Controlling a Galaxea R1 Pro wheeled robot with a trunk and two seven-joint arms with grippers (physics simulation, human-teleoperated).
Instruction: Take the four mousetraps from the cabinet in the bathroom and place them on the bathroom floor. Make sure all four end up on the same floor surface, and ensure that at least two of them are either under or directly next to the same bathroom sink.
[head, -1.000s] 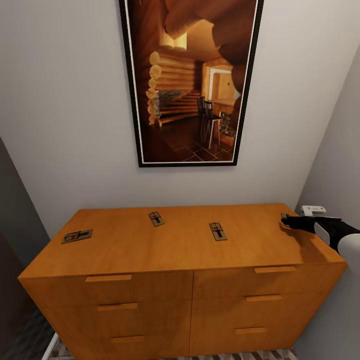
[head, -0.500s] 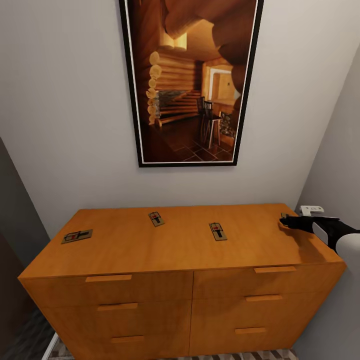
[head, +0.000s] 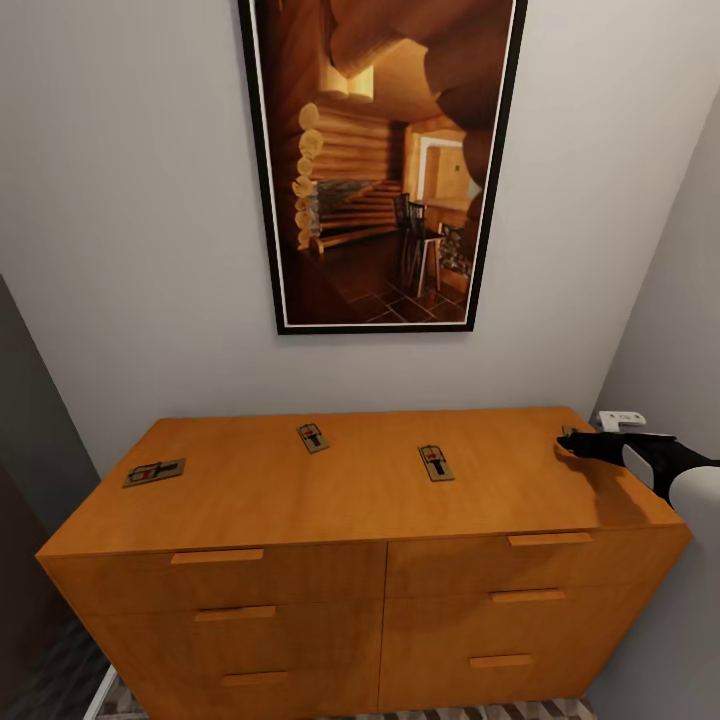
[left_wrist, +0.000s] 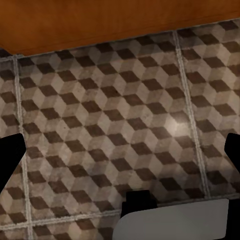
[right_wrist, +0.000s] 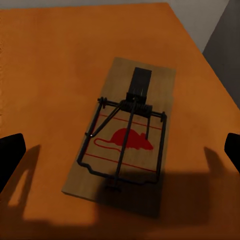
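From my head camera, the cabinet (head: 365, 520) spreads across the lower half of the frame, under a framed picture (head: 380, 160) on the wall. Three mousetraps lie flat on its top: one at the left edge (head: 154, 472), one left of centre near the back (head: 313, 437), one right of centre (head: 436, 462). A fourth mousetrap (head: 569, 432) peeks out at the far right of the top, just past the tip of my right claw (head: 580, 445), which reaches in from the right edge of the frame.

In my left wrist camera, the bathroom floor (left_wrist: 115, 125) with its cube pattern lies below my left claw (left_wrist: 120, 150), whose fingers stand wide apart at both edges. The cabinet's wood runs along the upper edge.

In my right wrist camera, the fourth mousetrap (right_wrist: 127, 135) sits at centre on the cabinet top, red mouse print showing. My right claw's fingers (right_wrist: 10, 150) are spread apart on either side, not touching it.
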